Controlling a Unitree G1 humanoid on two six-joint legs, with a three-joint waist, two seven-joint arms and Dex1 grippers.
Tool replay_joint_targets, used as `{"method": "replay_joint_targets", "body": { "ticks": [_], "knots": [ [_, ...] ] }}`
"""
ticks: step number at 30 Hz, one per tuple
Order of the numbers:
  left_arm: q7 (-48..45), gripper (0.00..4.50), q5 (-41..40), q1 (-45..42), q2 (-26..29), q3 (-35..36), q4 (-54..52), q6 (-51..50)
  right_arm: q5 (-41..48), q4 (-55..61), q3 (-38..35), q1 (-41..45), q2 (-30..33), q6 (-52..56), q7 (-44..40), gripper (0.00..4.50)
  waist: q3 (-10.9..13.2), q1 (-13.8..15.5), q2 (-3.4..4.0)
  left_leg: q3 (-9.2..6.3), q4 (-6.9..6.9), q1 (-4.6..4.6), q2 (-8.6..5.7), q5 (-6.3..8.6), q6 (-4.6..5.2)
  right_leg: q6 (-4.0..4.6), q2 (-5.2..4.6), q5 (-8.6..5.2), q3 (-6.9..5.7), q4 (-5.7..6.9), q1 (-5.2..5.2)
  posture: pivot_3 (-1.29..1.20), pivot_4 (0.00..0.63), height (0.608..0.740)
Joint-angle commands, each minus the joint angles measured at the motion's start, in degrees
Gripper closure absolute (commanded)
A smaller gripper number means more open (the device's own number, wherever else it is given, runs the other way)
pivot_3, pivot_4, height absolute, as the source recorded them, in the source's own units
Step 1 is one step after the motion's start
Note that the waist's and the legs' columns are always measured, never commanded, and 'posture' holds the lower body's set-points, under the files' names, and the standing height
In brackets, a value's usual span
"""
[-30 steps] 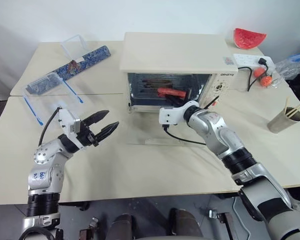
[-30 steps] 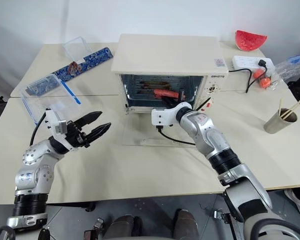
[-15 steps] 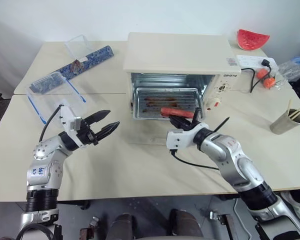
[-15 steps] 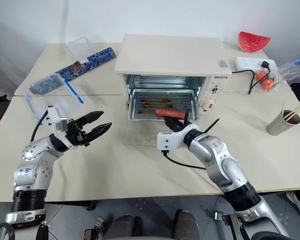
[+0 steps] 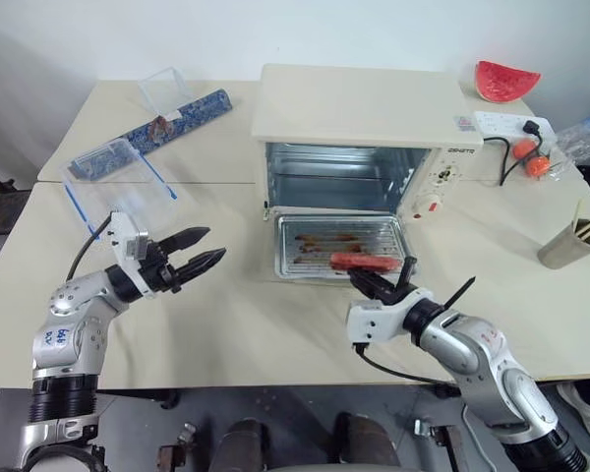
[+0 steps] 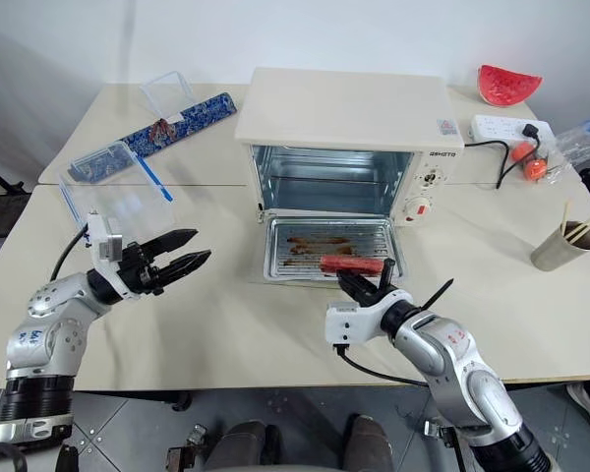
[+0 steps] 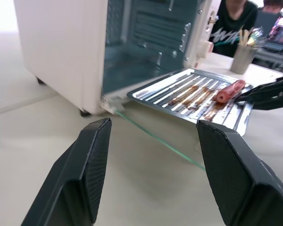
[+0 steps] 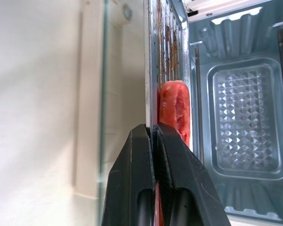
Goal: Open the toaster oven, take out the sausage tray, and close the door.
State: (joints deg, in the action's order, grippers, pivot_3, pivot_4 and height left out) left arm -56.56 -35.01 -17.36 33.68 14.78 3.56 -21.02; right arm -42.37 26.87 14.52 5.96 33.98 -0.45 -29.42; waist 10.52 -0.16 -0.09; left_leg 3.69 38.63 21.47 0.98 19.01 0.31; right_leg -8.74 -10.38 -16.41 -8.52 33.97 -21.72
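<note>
The cream toaster oven (image 5: 359, 108) stands at mid-table with its chamber empty. Its glass door (image 7: 166, 142) lies flat, folded down in front. The silver sausage tray (image 5: 310, 244) is out of the chamber, over the lowered door, with brown grease streaks and one red sausage (image 5: 366, 262) near its front edge. My right gripper (image 5: 379, 285) is shut on the tray's front rim (image 8: 150, 70), right beside the sausage. My left gripper (image 5: 214, 244) hovers open over the table to the left of the oven, pointing at it, with nothing between its fingers (image 7: 92, 169).
A clear plastic box with blue clips (image 5: 108, 177) and a blue patterned strip (image 5: 177, 116) lie at the back left. On the right are a watermelon slice (image 5: 506, 79), a power strip (image 5: 511, 123) and a cup of chopsticks (image 5: 575, 244). A person (image 7: 236, 23) sits beyond the table.
My right gripper has drawn the tray with the sausage out of the oven toward me, over the lowered door. The left gripper has stayed where it was. The head camera has shifted.
</note>
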Motion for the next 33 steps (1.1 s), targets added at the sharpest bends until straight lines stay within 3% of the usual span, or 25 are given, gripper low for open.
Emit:
{"method": "replay_joint_targets", "body": {
  "ticks": [1, 3, 8, 12, 22, 26, 33],
  "knots": [
    [0.3, 0.65, -9.5, -0.4, 3.3, 2.3, -0.8, -16.7, -0.7, 3.5, -3.2, 0.2, 1.7, -3.6, 2.8, 4.50, 0.0, 0.0, 0.00, 0.00, 0.00, 0.00, 0.00, 0.00, 0.00, 0.00, 0.00, 0.00, 0.00, 0.01, -0.01, 0.00, 0.150, 0.740],
    [1.3, 0.06, -13.6, -1.6, 4.1, 2.7, -0.7, -24.3, -0.7, 3.1, -3.7, 0.6, 2.4, -5.4, 3.5, 4.50, 0.0, 0.0, 0.00, -0.01, -0.01, -0.02, 0.01, 0.00, 0.00, 0.00, 0.00, 0.00, 0.02, 0.02, -0.01, 0.00, 0.150, 0.740],
    [8.8, 0.02, -22.2, -6.3, 4.2, 3.5, -0.4, -43.5, -1.1, 2.1, -4.0, 1.9, 3.5, -9.9, 5.0, 4.50, 0.0, 0.1, -0.03, -0.07, 0.04, -0.02, 0.00, 0.00, 0.00, 0.00, 0.00, 0.00, 0.02, 0.05, 0.03, 0.00, 0.150, 0.740],
    [21.0, 0.02, -29.7, -14.0, -1.1, 7.8, 4.4, -58.9, -0.5, 0.8, -3.7, 3.4, 4.4, -14.0, 5.8, 4.50, 0.0, 0.1, -0.05, -0.11, 0.13, -0.02, 0.01, 0.00, -0.01, 0.00, 0.01, 0.00, 0.02, 0.09, 0.06, 0.00, 0.150, 0.740],
    [43.2, 0.02, -35.6, -21.3, -15.2, 18.2, 7.6, -70.0, 2.6, 0.3, -2.3, 6.1, 3.5, -16.9, 2.3, 4.50, 0.0, 0.0, -0.10, -0.10, 0.13, -0.10, -0.01, -0.01, -0.02, -0.01, 0.00, 0.00, 0.02, 0.09, 0.14, 0.00, 0.150, 0.740],
    [48.2, 0.79, -38.4, -21.4, -18.5, 19.8, 7.5, -71.3, 4.5, 0.4, -1.7, 6.4, 3.5, -16.4, 0.1, 4.50, 0.0, 0.2, -0.13, -0.10, 0.17, -0.10, -0.01, -0.01, -0.02, -0.01, 0.00, 0.00, 0.03, 0.10, 0.16, 0.00, 0.150, 0.740],
    [57.9, 2.93, -46.1, -19.5, -19.9, 21.4, 8.9, -71.3, 6.9, 0.6, -2.2, 6.9, 2.7, -15.3, -2.3, 4.50, 0.1, 0.2, -0.15, -0.12, 0.23, -0.12, -0.01, -0.01, -0.02, 0.00, 0.00, 0.00, 0.08, 0.10, 0.18, 0.00, 0.150, 0.740]
  ]
}}
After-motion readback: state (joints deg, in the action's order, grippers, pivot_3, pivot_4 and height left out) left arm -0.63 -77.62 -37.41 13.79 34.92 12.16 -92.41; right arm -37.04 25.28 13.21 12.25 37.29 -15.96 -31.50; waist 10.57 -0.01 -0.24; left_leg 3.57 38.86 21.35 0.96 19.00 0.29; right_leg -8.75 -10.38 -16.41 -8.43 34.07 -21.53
